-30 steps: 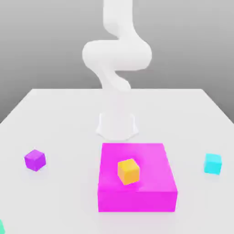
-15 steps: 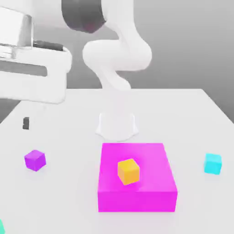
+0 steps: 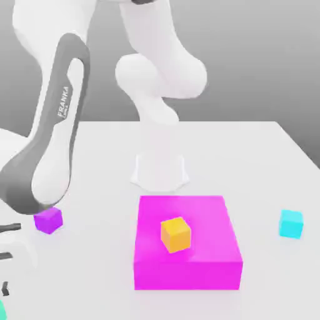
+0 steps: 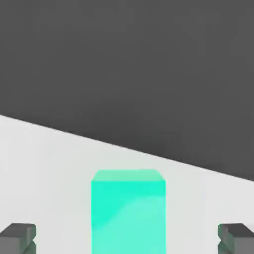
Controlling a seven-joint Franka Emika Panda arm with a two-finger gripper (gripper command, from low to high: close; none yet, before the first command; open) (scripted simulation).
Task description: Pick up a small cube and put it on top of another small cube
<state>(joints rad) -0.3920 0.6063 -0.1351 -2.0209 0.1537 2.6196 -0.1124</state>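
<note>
The cubes (image 3: 175, 235) look smooth and plain — the arm (image 3: 65, 112) glossy, plastic-like.

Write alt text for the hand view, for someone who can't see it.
A teal cube sits on a white table between the two widely parted fingertips of the open gripper, with space on both sides of it. Beyond the table's edge, everything is dark gray.

teal-green cube (image 4: 128, 216) between open fingers (image 4: 18, 238), on white surface (image 4: 49, 168)
</note>
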